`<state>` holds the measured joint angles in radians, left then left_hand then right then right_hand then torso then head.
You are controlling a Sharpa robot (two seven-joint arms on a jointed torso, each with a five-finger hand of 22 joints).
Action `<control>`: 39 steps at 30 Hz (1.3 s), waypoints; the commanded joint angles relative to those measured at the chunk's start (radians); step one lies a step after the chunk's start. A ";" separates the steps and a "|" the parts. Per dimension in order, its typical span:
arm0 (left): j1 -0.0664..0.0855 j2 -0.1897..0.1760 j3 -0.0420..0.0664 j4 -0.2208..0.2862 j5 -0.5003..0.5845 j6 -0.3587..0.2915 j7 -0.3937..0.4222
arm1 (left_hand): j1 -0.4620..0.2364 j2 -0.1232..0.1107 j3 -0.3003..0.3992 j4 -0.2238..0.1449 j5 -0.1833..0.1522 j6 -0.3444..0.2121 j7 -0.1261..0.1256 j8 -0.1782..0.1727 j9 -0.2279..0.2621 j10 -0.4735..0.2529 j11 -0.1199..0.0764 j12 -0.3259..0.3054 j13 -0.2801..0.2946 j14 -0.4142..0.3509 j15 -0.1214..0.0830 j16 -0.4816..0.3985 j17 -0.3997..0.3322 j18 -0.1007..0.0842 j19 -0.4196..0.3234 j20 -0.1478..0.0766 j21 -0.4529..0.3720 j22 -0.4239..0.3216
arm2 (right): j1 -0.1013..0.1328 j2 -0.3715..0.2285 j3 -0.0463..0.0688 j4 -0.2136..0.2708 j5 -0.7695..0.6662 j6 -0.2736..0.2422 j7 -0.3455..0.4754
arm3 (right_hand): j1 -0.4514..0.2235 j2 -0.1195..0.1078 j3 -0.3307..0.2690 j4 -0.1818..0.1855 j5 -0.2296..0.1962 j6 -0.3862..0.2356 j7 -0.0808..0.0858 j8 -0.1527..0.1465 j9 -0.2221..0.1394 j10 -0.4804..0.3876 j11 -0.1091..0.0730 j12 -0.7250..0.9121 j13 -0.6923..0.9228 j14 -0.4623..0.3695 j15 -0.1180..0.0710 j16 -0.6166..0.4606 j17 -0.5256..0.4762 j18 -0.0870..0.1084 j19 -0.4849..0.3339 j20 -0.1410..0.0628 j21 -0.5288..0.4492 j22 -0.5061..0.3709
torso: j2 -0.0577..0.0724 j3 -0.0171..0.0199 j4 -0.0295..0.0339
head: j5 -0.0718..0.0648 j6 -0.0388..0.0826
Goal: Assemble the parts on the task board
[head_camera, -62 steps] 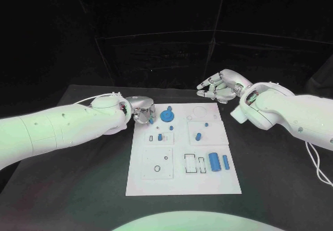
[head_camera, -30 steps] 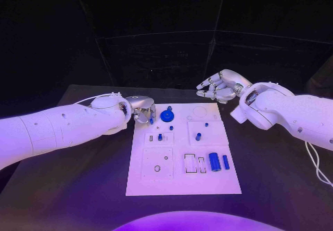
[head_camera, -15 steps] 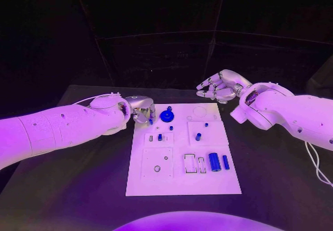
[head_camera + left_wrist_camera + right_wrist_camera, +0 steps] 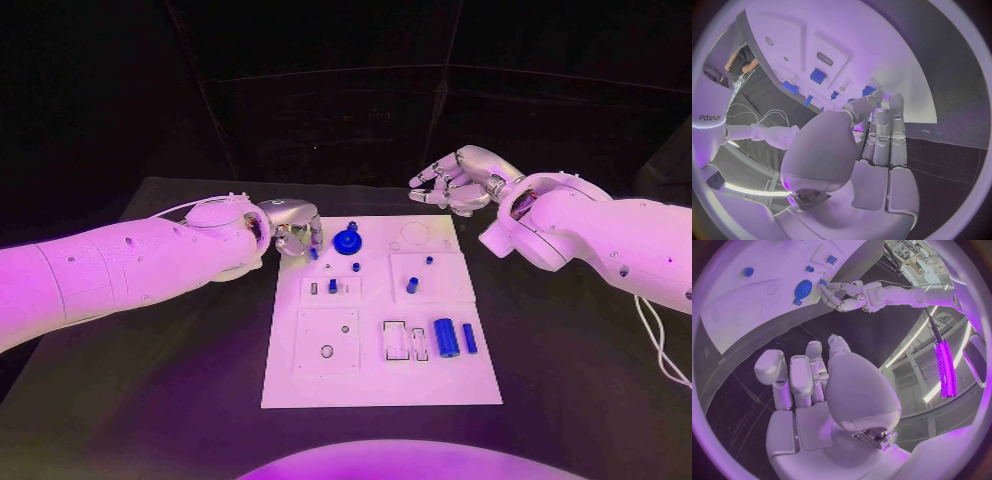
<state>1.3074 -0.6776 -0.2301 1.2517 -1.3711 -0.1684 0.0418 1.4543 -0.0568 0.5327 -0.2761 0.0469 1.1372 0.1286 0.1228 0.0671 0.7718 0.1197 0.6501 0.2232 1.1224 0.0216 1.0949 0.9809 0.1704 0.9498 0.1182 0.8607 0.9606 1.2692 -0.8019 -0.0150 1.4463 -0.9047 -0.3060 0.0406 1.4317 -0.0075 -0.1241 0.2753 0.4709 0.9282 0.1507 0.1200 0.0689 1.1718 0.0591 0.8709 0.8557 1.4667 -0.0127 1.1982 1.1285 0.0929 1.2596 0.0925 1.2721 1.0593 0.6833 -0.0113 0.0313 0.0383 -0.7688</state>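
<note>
The white task board lies in the middle of the table. On it are a blue gear, small blue pegs and, near the right edge, a thick blue cylinder beside a thin one. My left hand hovers at the board's far left corner, and its fingertips pinch a small blue part, which also shows at the fingertips. My right hand hangs beyond the board's far right corner with loosely bent fingers and nothing in them.
The black table spreads on both sides of the board. Outlined recesses and a round hole mark the board's near half. A dark wall rises behind the table.
</note>
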 commanded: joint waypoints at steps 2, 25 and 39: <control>0.001 -0.002 0.001 0.001 -0.002 -0.017 0.014 | 0.008 -0.004 0.002 -0.009 0.000 -0.021 0.001 -0.012 -0.003 -0.018 0.002 -0.013 -0.006 -0.003 0.007 0.000 -0.009 0.015 -0.005 0.003 0.005 0.002 | 0.002 0.000 0.001 0.001 -0.002 0.001 0.005 | -0.008 0.005 -0.001 0.007 0.006 -0.006 -0.001 0.003 -0.001 -0.010 0.001 0.002 -0.002 0.016 -0.004 -0.003 0.000 0.016 -0.008 0.002 -0.007 -0.003 | 0.000 -0.0002 0.0005 | 0.000 0.000; 0.104 -0.111 0.045 0.060 0.349 0.166 -0.163 | -0.450 -0.064 -0.249 0.329 -0.001 -0.121 0.030 -0.016 0.013 0.124 -0.025 0.107 0.019 0.044 0.006 -0.007 -0.089 0.016 0.079 0.021 -0.092 -0.105 | 0.002 0.000 0.000 -0.009 -0.002 0.002 0.001 | -0.008 0.004 -0.001 0.007 0.006 -0.007 -0.001 0.003 -0.001 -0.011 0.001 0.003 -0.002 0.016 -0.003 -0.003 0.000 0.016 -0.009 0.002 -0.008 -0.003 | -0.001 0.0023 -0.0009 | -0.004 0.009; 0.131 0.001 0.034 -0.046 0.480 0.406 -0.458 | -0.401 0.006 -0.447 0.514 0.001 -0.005 -0.062 0.181 0.113 0.450 -0.127 0.508 0.406 0.448 -0.091 0.476 0.590 -0.090 0.497 -0.077 0.391 0.301 | 0.002 0.004 0.000 -0.008 -0.002 0.003 -0.002 | -0.007 0.004 -0.001 0.007 0.006 -0.007 -0.001 0.003 -0.001 -0.010 0.001 0.004 0.000 0.016 -0.003 -0.002 0.002 0.015 -0.008 0.002 -0.007 -0.002 | 0.001 0.0004 -0.0011 | 0.000 0.014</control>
<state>1.4357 -0.6830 -0.1958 1.2160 -0.9639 0.1532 -0.3024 1.0448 -0.0500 0.0926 0.2368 0.0470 1.1336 0.0733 0.2971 0.1759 1.2016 -0.0003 1.1387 0.5977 1.4662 -0.0618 1.5653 1.3082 0.0975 1.4388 0.0441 1.2375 1.2484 1.2691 -0.7991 -0.0151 1.4363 -0.9047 -0.3059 0.0377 1.4317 -0.0075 -0.1241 0.2753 0.4709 0.9282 0.1508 0.1200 0.0689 1.1645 0.0590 0.8709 0.8543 1.4667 -0.0127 1.1982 1.1292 0.0929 1.2559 0.0962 1.2682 1.0565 0.6839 -0.0103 0.0302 0.0384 -0.7547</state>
